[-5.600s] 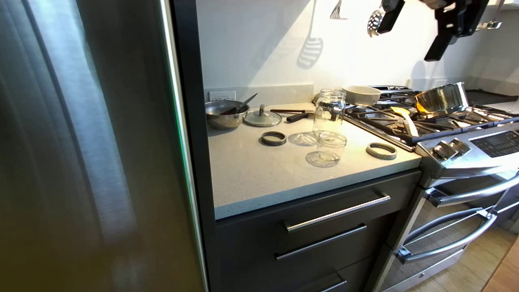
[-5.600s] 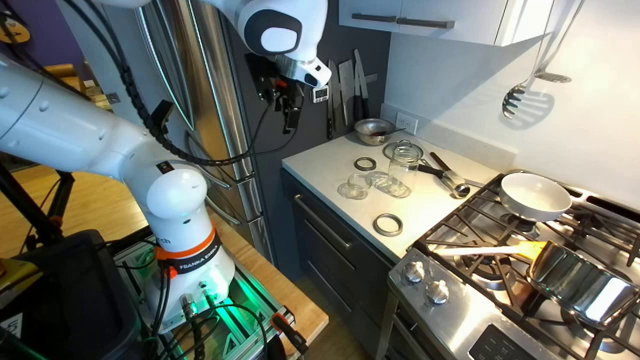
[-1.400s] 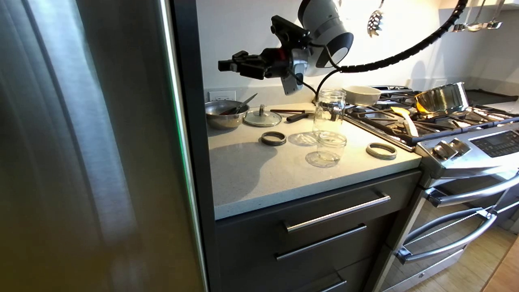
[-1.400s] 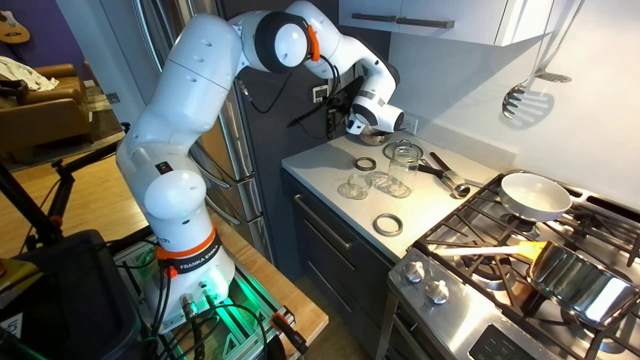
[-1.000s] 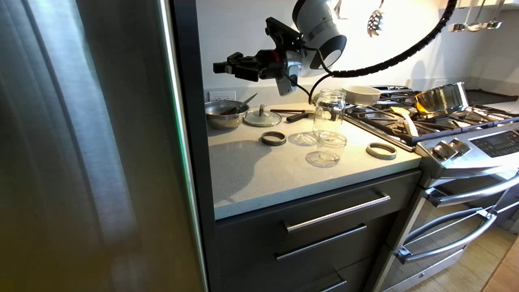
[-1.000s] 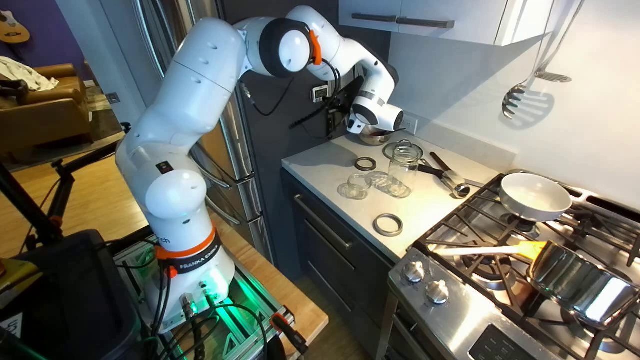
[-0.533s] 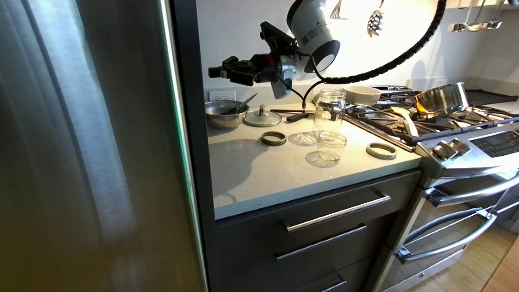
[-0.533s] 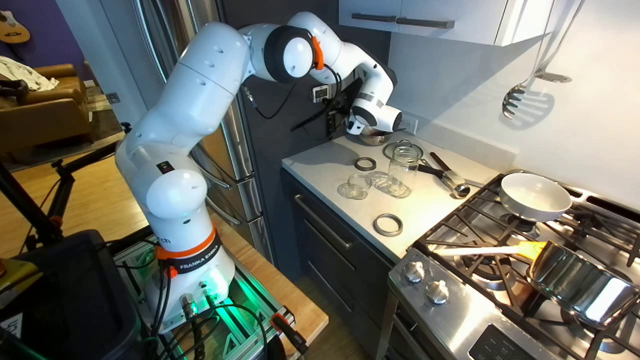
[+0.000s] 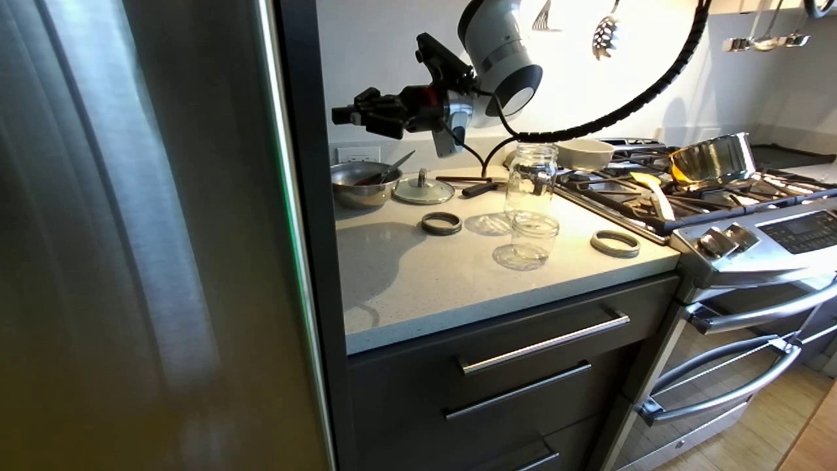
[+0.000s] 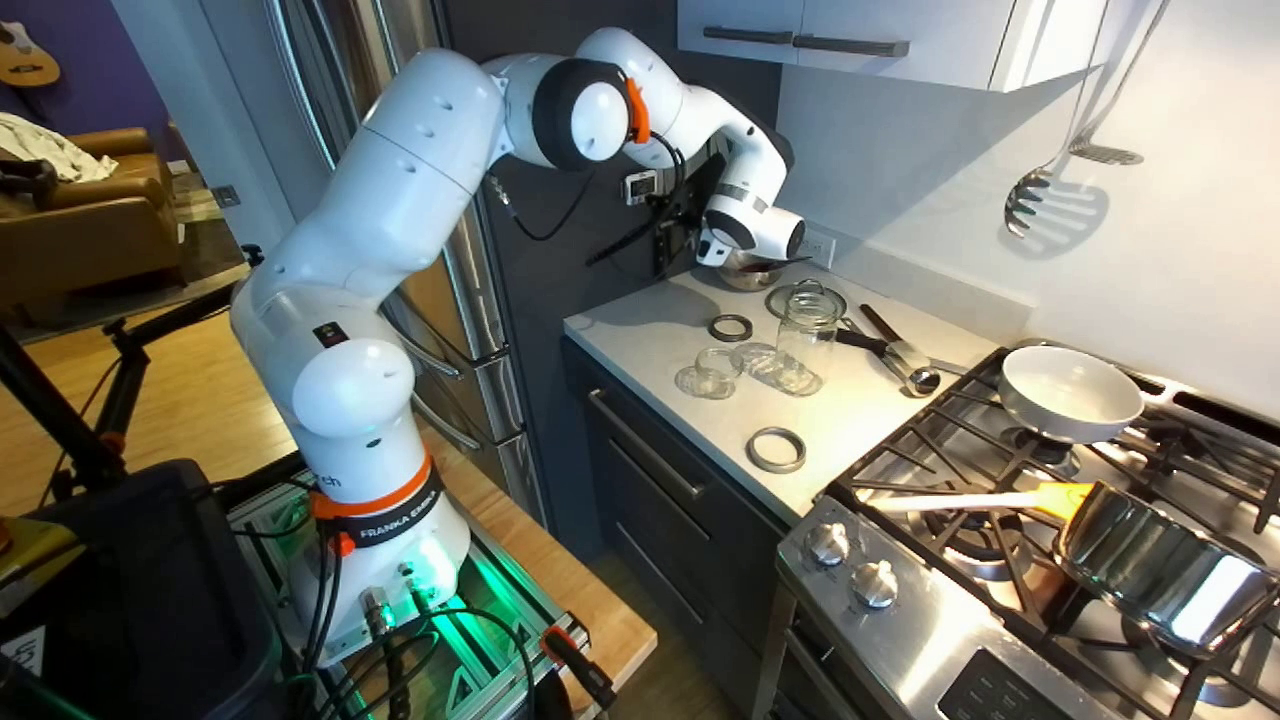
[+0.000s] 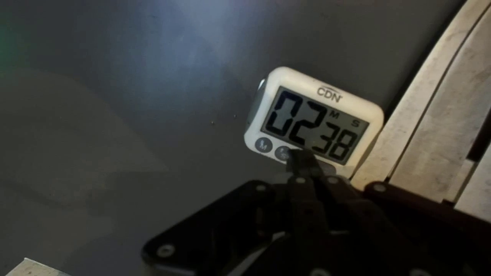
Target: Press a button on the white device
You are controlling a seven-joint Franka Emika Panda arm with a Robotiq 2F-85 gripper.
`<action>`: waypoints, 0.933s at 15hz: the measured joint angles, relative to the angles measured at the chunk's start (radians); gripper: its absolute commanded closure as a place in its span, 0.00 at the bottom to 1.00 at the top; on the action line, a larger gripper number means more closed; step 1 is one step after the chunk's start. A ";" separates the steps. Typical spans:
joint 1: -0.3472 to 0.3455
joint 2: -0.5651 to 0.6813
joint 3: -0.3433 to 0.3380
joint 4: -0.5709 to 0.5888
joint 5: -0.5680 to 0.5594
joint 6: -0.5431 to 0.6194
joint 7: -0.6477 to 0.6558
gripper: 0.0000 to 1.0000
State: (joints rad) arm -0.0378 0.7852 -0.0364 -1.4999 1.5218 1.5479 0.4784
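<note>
Gripper (image 11: 305, 161) clenched, tips tog, in front of wht timer (image 11: 316, 119) nr S btn (image 11: 282, 153). Can't tell if touching.

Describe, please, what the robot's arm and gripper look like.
The arm is white and rounded, with black-ringed joint caps, an orange band near its base and a black label marked FRANKA. A ribbed black conduit runs alongside. The gripper is black, with jointed linkages and silvery pivots.
</note>
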 measured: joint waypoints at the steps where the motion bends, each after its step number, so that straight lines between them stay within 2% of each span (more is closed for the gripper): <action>1: 0.000 0.002 0.002 0.004 0.000 0.001 -0.003 1.00; 14: 0.000 0.027 0.021 0.032 0.000 0.018 -0.050 1.00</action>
State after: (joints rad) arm -0.0378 0.8123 -0.0156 -1.4675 1.5222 1.5664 0.4288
